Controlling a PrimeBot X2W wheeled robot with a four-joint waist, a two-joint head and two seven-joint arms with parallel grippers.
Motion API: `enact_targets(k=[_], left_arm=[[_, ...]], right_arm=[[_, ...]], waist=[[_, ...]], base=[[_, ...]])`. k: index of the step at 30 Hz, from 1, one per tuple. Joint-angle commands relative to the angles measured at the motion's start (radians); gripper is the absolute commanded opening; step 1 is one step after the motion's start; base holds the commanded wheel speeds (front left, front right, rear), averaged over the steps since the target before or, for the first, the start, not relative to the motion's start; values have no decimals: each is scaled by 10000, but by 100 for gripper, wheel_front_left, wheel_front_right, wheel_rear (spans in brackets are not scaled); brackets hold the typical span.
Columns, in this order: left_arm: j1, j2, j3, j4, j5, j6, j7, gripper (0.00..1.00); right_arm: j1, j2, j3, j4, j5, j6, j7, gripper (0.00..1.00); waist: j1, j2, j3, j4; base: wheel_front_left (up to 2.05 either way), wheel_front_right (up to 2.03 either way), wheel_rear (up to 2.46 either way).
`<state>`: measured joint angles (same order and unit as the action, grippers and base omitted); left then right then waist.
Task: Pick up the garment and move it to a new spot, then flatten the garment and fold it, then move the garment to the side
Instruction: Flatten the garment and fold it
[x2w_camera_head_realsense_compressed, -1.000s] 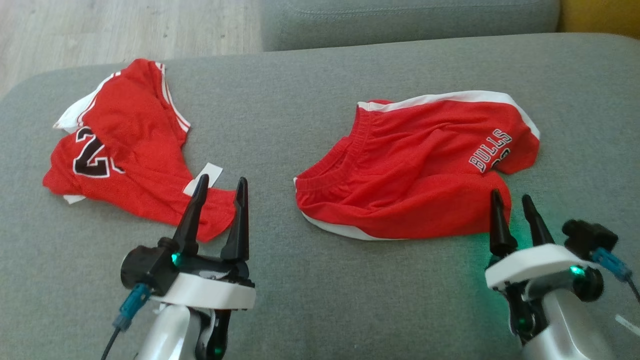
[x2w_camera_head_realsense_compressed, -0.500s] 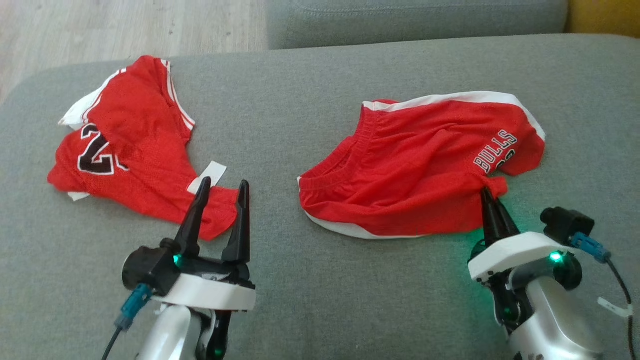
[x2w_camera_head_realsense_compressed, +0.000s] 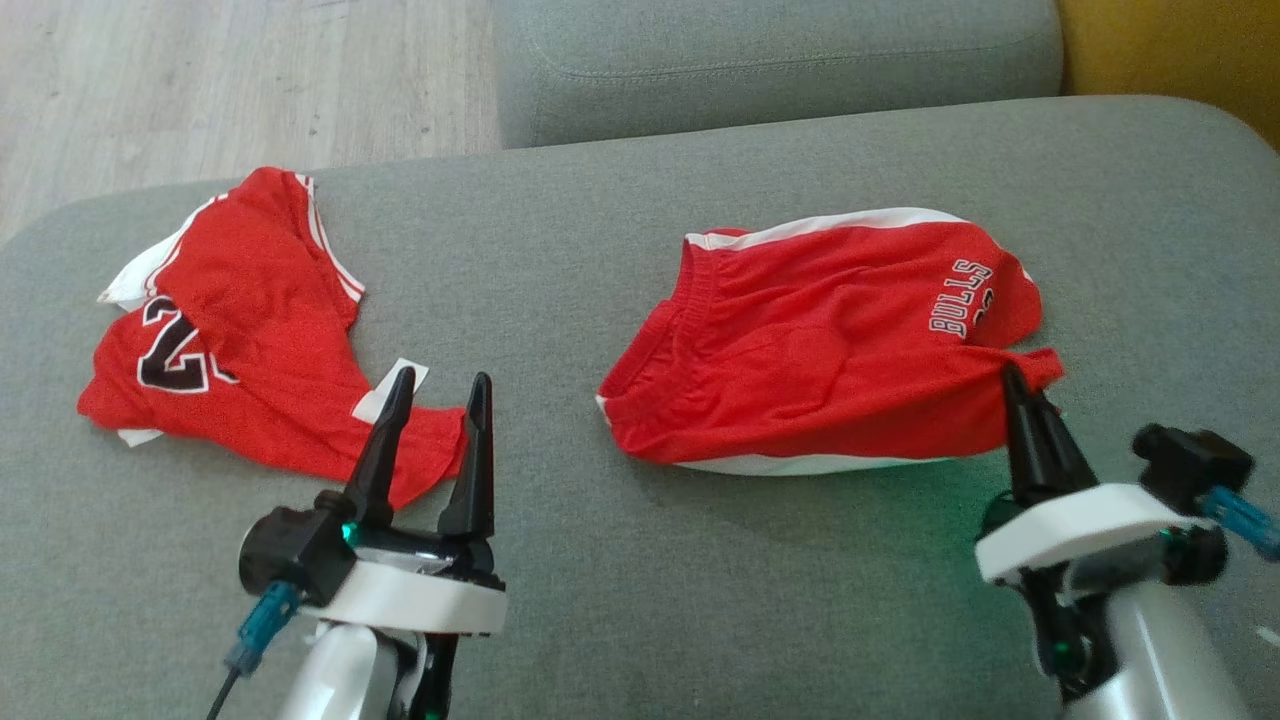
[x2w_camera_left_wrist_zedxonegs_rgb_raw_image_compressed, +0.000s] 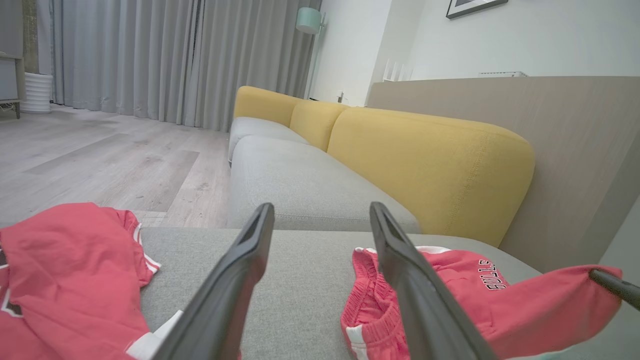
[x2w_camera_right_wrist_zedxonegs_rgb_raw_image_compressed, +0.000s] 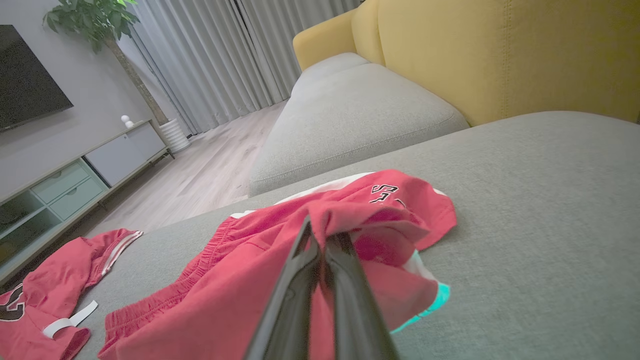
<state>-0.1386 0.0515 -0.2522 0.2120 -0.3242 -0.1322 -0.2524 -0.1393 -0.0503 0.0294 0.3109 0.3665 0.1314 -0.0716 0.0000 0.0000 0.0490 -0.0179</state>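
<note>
red shorts (x2w_camera_head_realsense_compressed: 800, 370), pinched by right end effector (x2w_camera_head_realsense_compressed: 1011, 374)

Left gripper (x2w_camera_head_realsense_compressed: 444, 376) is sitting at lower left, fingers spread wide and pointing up. Right gripper (x2w_camera_head_realsense_compressed: 1012, 378) is pinching a corner of the red shorts (x2w_camera_head_realsense_compressed: 820, 350), fingers pressing tight together.

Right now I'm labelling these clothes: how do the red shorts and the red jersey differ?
The shorts read BULLS and have an elastic waistband; the jersey bears a black number. The shorts have one corner pinched and lifted by the shut right gripper; the jersey lies ungripped, the left gripper open. The shorts lie on the robot's right, the jersey on its left. Both are red with white trim, on the grey sofa cushion.
</note>
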Motion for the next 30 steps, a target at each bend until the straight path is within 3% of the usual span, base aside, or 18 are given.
enact_targets(k=[1,6,13,19,30], left_arm=[[-232,19,369,-358,86,17,-93,100],[-187,9,293,-395,30,17,-93,100],[-324,3,141,-364,-13,16,-93,100],[-501,1,-19,-304,-28,16,-93,100],[-904,-1,-409,-146,-159,16,-93,100]], right_arm=[[-148,1,117,-570,-61,-7,114,0],[403,1,-600,-1674,-10,-7,1298,0],[-189,1,-1264,-1199,-339,-7,1913,0],[-1406,1,-1874,161,-543,-7,2226,0],[-3990,1,-3034,3635,-2494,-7,2724,0]], waist=[[0,0,-8,9],[0,0,-14,191],[0,0,214,590],[0,0,553,959],[0,0,1052,1665]], base=[[0,0,0],[0,0,0],[0,0,0],[0,0,0],[0,0,0]])
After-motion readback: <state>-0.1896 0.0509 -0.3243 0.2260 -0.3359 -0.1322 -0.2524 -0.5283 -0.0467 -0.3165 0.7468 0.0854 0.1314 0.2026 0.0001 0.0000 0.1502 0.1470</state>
